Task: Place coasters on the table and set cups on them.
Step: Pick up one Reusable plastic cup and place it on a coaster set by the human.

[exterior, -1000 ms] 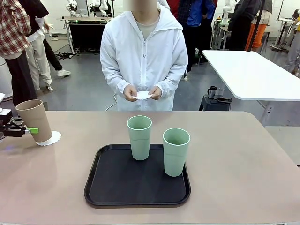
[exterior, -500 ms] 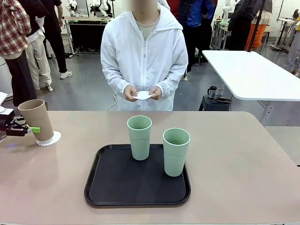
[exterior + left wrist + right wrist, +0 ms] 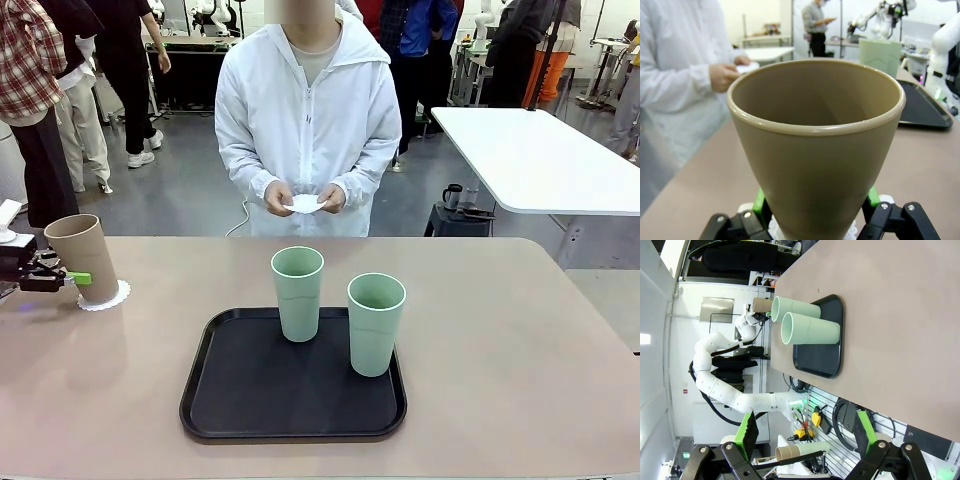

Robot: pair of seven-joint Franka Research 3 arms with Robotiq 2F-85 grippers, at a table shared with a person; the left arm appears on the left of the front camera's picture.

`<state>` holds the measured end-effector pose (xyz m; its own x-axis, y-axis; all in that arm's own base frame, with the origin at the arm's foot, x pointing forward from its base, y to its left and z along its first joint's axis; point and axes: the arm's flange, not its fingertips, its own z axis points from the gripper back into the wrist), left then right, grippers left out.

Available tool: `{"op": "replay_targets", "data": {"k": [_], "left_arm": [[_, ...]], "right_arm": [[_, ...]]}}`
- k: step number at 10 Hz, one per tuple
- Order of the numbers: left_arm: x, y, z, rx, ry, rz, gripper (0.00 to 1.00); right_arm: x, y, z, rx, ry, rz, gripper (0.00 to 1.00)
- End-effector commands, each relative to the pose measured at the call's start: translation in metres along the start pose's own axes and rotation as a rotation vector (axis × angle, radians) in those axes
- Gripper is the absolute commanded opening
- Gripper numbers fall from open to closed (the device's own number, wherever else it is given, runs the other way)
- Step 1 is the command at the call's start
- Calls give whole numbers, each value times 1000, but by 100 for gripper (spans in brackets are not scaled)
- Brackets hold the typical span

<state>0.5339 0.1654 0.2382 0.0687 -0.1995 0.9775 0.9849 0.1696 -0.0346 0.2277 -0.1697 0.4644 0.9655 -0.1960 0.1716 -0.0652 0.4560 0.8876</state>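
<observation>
While left pincer grips tan cup on coaster | right pincer released | beige table, black tray | people behind

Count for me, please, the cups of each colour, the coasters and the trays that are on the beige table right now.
Tan-brown cup: 1
Pale green cups: 2
White coaster: 1
Black tray: 1
Total: 5
</observation>
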Motion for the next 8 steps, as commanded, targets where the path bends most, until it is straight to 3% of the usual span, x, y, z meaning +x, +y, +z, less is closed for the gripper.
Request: {"op": "replay_targets", "data": {"k": [1,4,5,8], "left_arm": [[-1,6,-2,17,3,-26,84],[-4,6,-4,10,17,-10,84],[-6,5,-4,10,28,7,100],[-6,5,-3,7,58,15,100]], "right_arm": [[1,0,0,13,0,0,100],[1,0,0,13,0,0,100],[1,0,0,13,0,0,100],[1,0,0,13,0,0,100]]}}
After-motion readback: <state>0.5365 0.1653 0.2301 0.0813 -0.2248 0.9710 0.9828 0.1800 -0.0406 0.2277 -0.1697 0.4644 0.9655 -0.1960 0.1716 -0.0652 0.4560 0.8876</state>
